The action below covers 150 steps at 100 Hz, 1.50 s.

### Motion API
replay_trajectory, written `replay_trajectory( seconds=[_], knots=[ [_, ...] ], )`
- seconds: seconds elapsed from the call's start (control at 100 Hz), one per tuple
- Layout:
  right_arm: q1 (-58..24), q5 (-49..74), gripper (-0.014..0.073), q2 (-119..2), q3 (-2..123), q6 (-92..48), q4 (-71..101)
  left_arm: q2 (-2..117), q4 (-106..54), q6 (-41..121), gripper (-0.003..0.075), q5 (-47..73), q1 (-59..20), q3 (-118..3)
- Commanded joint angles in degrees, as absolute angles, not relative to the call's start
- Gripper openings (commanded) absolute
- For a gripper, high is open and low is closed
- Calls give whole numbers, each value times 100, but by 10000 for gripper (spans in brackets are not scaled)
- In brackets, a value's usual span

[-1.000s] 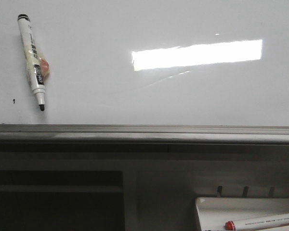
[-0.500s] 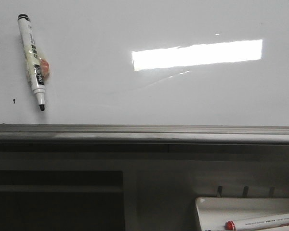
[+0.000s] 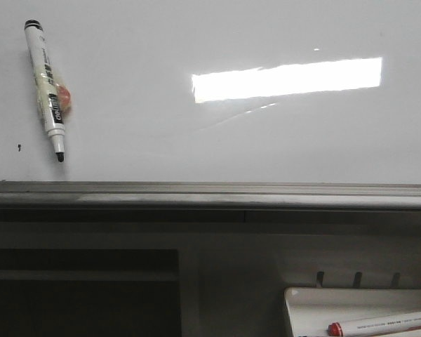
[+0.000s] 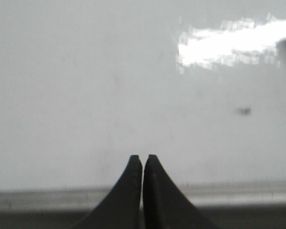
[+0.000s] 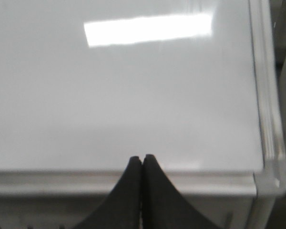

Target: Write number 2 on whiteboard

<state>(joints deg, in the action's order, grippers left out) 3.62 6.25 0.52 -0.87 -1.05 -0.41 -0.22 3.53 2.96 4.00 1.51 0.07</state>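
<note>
Left hand point(image 4: 142, 158) tapered, black; whiteboard point(image 4: 86, 95) glossy.

— What sits in the upper left of the front view?
— A black-tipped marker point(image 3: 45, 88), uncapped, tip pointing down, with a small black dot mark point(image 3: 19, 147) lower left of it.
— And bottom right?
— A white tray point(image 3: 302, 302) holding a red-capped marker point(image 3: 380, 324).

The red-capped marker point(image 3: 380, 324) and its tray point(image 3: 302, 298) are cut off; the left wrist view is blurred
</note>
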Motion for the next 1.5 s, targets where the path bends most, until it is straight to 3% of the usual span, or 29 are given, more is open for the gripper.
replay_trajectory(
  seconds=[0.0,0.27,0.45,0.62,0.78,0.89,1.02,1.15,1.26,1.37,1.44,1.49],
  knots=[
    [397,-863,-63,172,-225,-133,-95,-175,248,291,-20,-1067,165,66],
    [397,-2285,-63,172,-225,-133,-95,-175,259,291,-20,-1768,165,66],
    [397,-2255,-63,172,-215,-88,-35,-175,0,117,-20,-1702,165,66],
    [397,-127,-63,164,215,575,321,-99,-702,-85,-20,-940,165,-173],
    [397,940,-63,-19,1114,617,593,336,-610,0,-21,621,165,-1070],
    [397,2480,-60,-400,1910,606,608,814,-549,225,-20,1628,165,-1756],
    [397,3957,-60,-1004,2704,606,581,1173,-549,246,-20,1755,165,-2178],
    [348,4172,-60,-1186,2893,606,604,1289,-549,246,-16,1578,165,-2252],
    [348,4194,-60,-1186,2893,606,604,1289,-549,246,90,1564,165,-2239],
    [348,4194,-60,-1186,2893,606,604,1289,-622,246,340,1333,165,-2239],
    [348,4140,-60,-1186,2893,606,604,1289,-696,246,414,1001,165,-2239],
    [348,4115,-60,-1186,2893,617,681,1289,-839,246,417,756,165,-2239]
  ],
)
